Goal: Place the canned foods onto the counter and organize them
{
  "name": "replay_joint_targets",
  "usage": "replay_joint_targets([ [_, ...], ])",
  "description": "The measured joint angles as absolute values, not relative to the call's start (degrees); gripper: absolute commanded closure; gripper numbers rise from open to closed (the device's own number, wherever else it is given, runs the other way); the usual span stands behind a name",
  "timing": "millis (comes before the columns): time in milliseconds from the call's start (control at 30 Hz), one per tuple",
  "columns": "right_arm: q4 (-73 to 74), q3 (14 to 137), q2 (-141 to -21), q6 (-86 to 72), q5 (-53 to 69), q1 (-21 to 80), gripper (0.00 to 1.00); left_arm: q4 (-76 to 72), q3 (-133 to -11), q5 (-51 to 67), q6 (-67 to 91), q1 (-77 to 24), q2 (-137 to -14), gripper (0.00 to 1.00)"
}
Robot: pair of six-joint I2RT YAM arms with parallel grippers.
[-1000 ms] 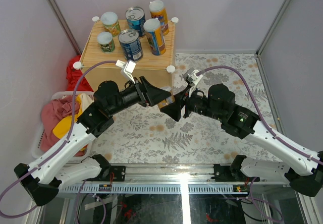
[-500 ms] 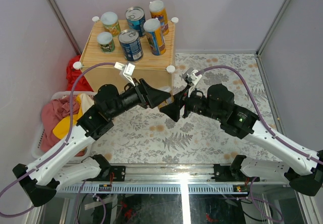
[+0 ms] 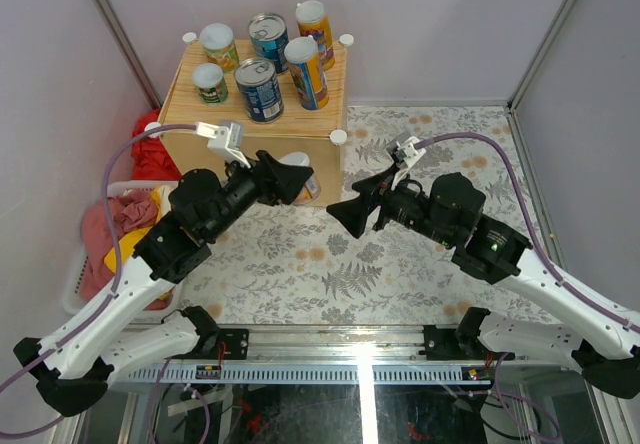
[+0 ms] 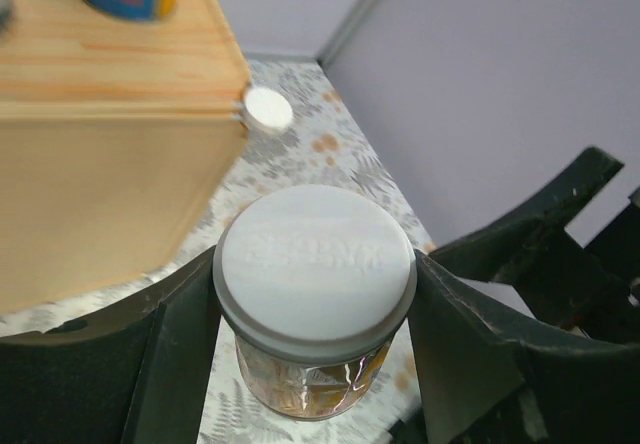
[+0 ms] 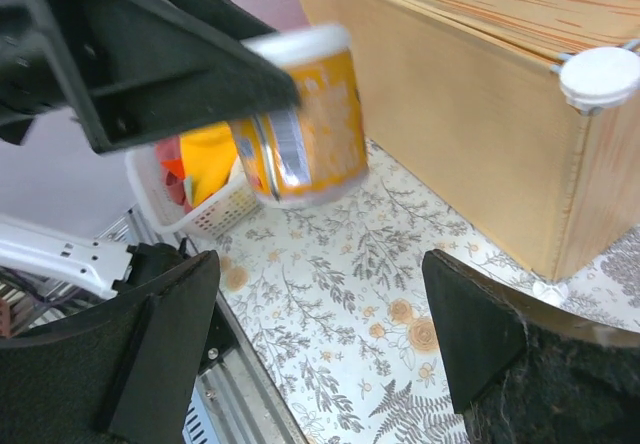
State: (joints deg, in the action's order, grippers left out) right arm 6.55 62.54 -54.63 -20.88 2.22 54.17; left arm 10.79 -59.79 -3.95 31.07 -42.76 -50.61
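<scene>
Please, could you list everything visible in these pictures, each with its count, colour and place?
light-wood box counter with striped plank top: one, pale wood, far left.
white round knobs: four, white, on the counter's top corners.
tall orange-and-blue cylindrical tins: two, right part of the counter top.
wide blue cylindrical tins: two, middle of the counter top.
green-and-yellow cylindrical tins: two, left part of the counter top.
yellow-orange tin with white lid: one, in the air before the counter.
white plastic basket of clothes: one, white, left, near the counter.
floral-patterned table surface: one, grey-white, under both arms.
left gripper: one, black, shut on the yellow-orange tin.
right gripper: one, black, open, empty, facing the left gripper.
</scene>
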Motion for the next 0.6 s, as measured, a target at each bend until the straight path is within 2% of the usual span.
replay_joint_targets([
  [367,7.1,59.0,-53.2,-20.4,-5.2,54.2,0.11,13.1,-75.9,-25.6,11.3,-42.8,-53.5,1.00],
  [600,7.0,58.4,-52.9,-18.7,-9.0,54.2,0.09,7.5,-79.2,-40.5,-4.5,-42.2,-58.5,1.00],
])
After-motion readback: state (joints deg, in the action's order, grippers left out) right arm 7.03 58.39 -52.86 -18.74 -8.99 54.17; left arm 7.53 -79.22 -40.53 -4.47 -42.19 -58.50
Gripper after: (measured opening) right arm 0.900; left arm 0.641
